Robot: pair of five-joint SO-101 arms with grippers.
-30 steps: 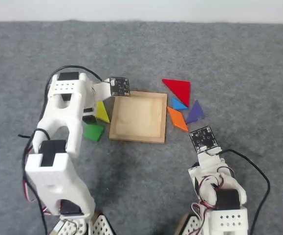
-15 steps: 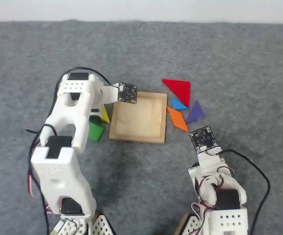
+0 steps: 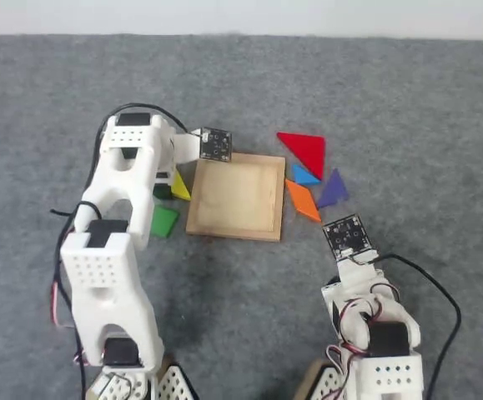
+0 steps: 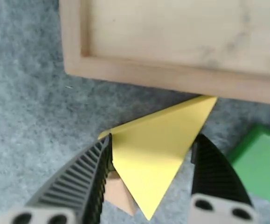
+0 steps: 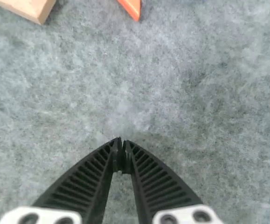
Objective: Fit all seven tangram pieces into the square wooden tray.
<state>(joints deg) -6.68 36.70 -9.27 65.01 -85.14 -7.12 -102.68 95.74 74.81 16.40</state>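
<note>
The left gripper straddled the yellow triangle across its width, just beside the tray, which lay at its three o'clock from overhead. The right gripper, closed and empty, sat farther off.

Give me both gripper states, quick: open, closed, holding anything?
Left gripper: fingers part open around the yellow triangle, not holding it.
Right gripper: fingers closed, holding nothing.

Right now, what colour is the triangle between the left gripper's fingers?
Yellow. The triangle shows best in the left wrist view.
</note>
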